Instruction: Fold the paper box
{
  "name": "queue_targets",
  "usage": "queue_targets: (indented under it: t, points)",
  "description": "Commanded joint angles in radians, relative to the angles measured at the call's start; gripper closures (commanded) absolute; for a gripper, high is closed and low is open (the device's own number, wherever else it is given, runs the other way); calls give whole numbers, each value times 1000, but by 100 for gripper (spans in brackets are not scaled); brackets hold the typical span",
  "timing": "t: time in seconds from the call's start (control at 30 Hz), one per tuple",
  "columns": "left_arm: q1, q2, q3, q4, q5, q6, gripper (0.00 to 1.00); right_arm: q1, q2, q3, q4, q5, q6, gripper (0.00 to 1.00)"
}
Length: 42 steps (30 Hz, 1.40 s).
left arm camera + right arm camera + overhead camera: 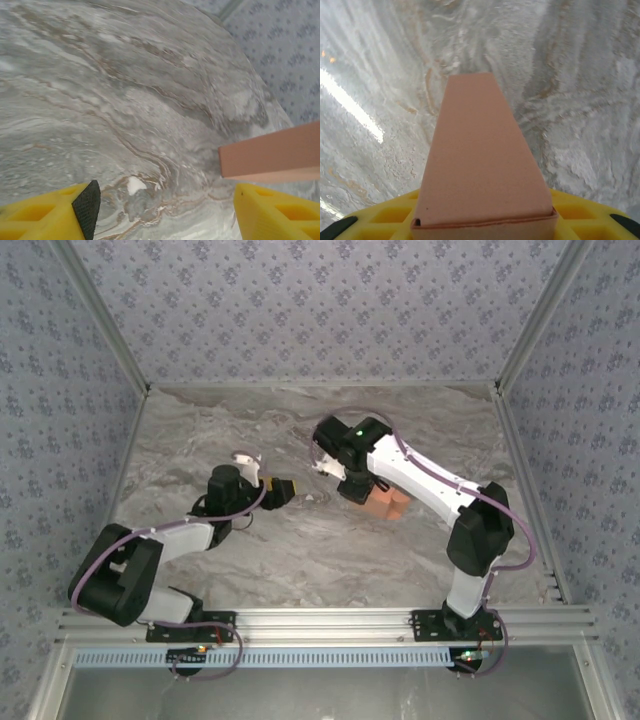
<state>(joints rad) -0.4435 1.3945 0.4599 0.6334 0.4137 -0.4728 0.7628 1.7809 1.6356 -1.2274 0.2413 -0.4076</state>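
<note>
a grey marbled table top (300, 550) is spread under both arms. the left gripper (165, 210) is held wide open over it. the right gripper (356, 487) is seemingly clamped on the salmon-orange folded cardboard box (482, 165), which is found right of centre, projecting from between the yellow fingers, its end near the left gripper but apart.

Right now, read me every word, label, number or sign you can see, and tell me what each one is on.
None can be read. The paper box is plain salmon-orange, the walls carry only a repeating floral pattern, and the table shows only marbled veining. The green light on the right arm is a lamp, not a sign.
</note>
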Motion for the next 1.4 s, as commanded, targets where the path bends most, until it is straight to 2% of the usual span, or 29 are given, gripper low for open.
queue_targets:
  t: [0.0, 0.13, 0.27, 0.33, 0.57, 0.77, 0.93, 1.03, 1.2, 1.37]
  points:
    - [-31, 23, 9, 101, 77, 151, 28, -19, -39, -64, 49, -119, -200, 52]
    - [-66, 59, 24, 107, 159, 253, 28, -32, -15, -95, 79, -201, -248, 51]
    - [-103, 104, 56, 111, 224, 336, 28, -49, -26, -113, 116, -250, -261, 36]
    - [-125, 133, 77, 102, 234, 381, 28, -66, -47, -116, 132, -281, -263, 34]
    - [-213, 248, 242, 18, 286, 551, 25, -167, -175, -174, 166, -406, -262, 28]
    - [-221, 294, 404, -96, 329, 683, 24, -233, -288, -241, 220, -476, -232, 27]
    - [-238, 301, 546, -350, 393, 866, 22, -333, -432, -305, 313, -602, -128, 25]
    - [-263, 319, 675, -573, 343, 958, 22, -429, -552, -372, 434, -647, -17, 25]
    - [-303, 386, 920, -1018, 327, 1183, 22, -606, -697, -475, 555, -663, 122, 23]
    - [-342, 454, 1081, -1246, 286, 1279, 22, -737, -749, -500, 563, -731, 198, 23]
